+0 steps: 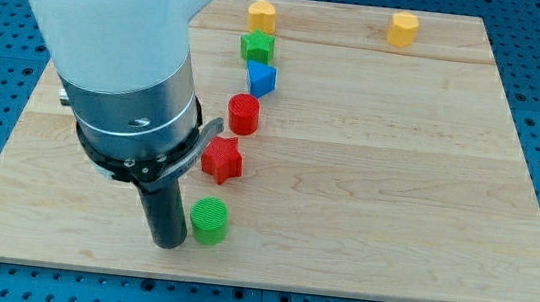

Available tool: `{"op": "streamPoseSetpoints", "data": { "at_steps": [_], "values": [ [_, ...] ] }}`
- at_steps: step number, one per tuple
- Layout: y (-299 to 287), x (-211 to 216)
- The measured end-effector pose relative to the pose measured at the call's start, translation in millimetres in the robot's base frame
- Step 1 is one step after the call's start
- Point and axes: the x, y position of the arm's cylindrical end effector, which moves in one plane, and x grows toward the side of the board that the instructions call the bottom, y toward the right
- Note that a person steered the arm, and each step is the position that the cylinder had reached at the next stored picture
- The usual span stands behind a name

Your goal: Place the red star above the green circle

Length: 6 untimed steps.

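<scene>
Red star (222,159) — ridged, flat, just above green circle (210,219); my tip (170,244) beside.

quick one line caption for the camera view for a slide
My tip sits just left of the green circle, with the red star directly above it.

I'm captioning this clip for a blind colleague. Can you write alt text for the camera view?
My tip rests on a wooden board, just left of the green circle, with the red star right above that circle. A curved line of blocks runs up from there: red cylinder, blue block, green star, yellow block; another yellow block sits top right.
</scene>
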Motion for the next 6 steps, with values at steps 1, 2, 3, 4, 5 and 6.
{"op": "streamPoseSetpoints", "data": {
  "at_steps": [1, 2, 3, 4, 5, 6],
  "values": [
    [16, 0],
    [44, 0],
    [31, -4],
    [-54, -51],
    [-54, -80],
    [-24, -96]
  ]
}}
